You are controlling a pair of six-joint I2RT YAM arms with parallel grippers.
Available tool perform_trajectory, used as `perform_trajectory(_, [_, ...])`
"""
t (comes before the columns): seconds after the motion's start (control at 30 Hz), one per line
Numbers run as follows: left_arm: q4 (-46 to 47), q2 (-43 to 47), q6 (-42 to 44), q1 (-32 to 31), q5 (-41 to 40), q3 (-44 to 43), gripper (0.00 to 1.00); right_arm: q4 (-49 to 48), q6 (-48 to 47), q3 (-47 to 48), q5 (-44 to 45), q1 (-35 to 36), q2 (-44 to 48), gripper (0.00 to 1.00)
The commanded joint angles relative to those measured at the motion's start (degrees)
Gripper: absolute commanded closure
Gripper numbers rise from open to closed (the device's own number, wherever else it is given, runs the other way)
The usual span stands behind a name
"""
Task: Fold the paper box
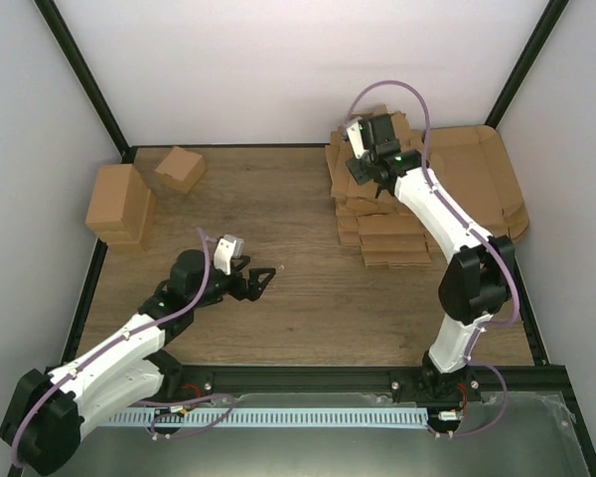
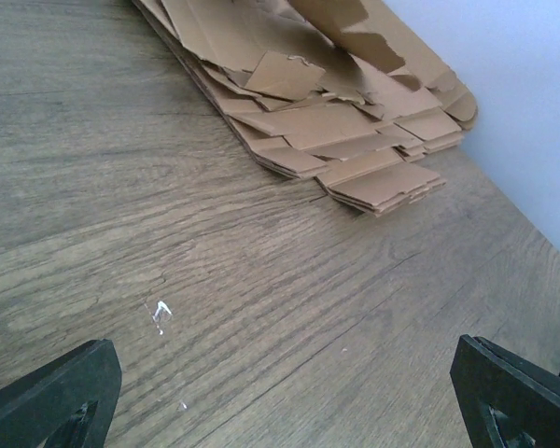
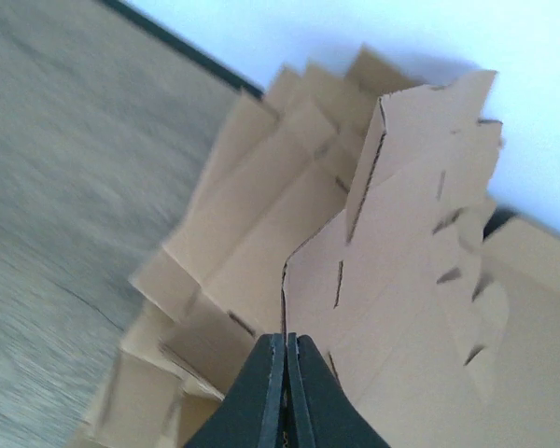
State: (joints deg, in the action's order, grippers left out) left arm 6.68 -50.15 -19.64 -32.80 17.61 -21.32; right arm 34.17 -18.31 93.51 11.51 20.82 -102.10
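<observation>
Brown die-cut cardboard crowds the far right corner of the worktop (image 1: 298, 209). A stack of flat blanks (image 1: 382, 224) lies fanned out there, overlapping a much wider sheet (image 1: 487, 174) with rounded corners that reaches toward the right wall. The right fingers (image 3: 257, 401) are clenched on the near edge of one paper box (image 3: 401, 261), a flat creased blank tilted up off the top of the stack, its slotted flaps rising toward the back wall. The left fingers (image 2: 61, 397) are spread wide and hold nothing, high over bare wood left of centre and well apart from the stack. At the far left, a small cube-like box (image 1: 181, 168) and a taller folded carton (image 1: 119, 204) sit by the black frame. A broad stretch of bare wood runs between them and the stack.
</observation>
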Motion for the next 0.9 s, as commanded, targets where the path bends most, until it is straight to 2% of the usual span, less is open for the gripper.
perform_trajectory(0.0, [-1.7, 1.5, -1.8, -0.3, -1.2, -2.8, 0.00, 6.2, 3.4, 9.4, 3.0, 8.4, 2.9, 0.99])
perform_trajectory(0.07, [-6.0, 3.0, -3.3, -0.3, -4.9, -5.1, 0.00, 9.5, 5.6, 10.3, 3.8, 13.5, 2.6, 0.99])
perform_trajectory(0.17, [-15.3, 8.6, -7.4, -0.2, -17.7, -9.2, 0.00, 13.9, 10.5, 8.9, 1.9, 21.2, 1.9, 0.99])
perform_trajectory(0.23, [-22.0, 13.0, -11.1, -0.1, -25.9, -11.9, 0.00, 16.1, 13.6, 7.4, -2.4, 25.5, 1.2, 0.99])
perform_trajectory(0.33, [-30.3, 18.7, -16.1, -0.1, -34.5, -14.4, 0.00, 17.5, 18.1, 5.6, -13.3, 28.6, 1.4, 0.84])
perform_trajectory(0.4, [-35.4, 21.4, -19.8, -0.1, -38.3, -15.4, 0.00, 14.3, 20.4, 1.2, -20.6, 29.3, 5.8, 0.70])
perform_trajectory(0.47, [-38.6, 22.8, -22.6, -0.1, -38.3, -15.6, 0.00, 8.1, 23.3, -5.3, -20.5, 29.3, 12.4, 0.46])
perform_trajectory(0.53, [-38.7, 22.6, -23.5, -0.1, -35.6, -15.3, 0.00, 4.7, 25.8, -11.9, -17.9, 28.9, 18.6, 0.35])
perform_trajectory(0.63, [-37.5, 18.7, -23.7, 0.0, -29.7, -15.1, 0.00, 3.5, 28.6, -16.8, -17.9, 25.5, 25.0, 0.30])
perform_trajectory(0.77, [-34.7, 8.3, -21.0, 0.1, -20.9, -17.5, 0.00, 2.5, 33.8, -24.9, -17.7, 19.5, 29.5, 0.25])
perform_trajectory(0.87, [-32.7, -0.2, -18.4, 0.1, -16.6, -19.6, 0.00, -1.1, 36.9, -34.1, -21.5, 10.9, 33.1, 0.25])
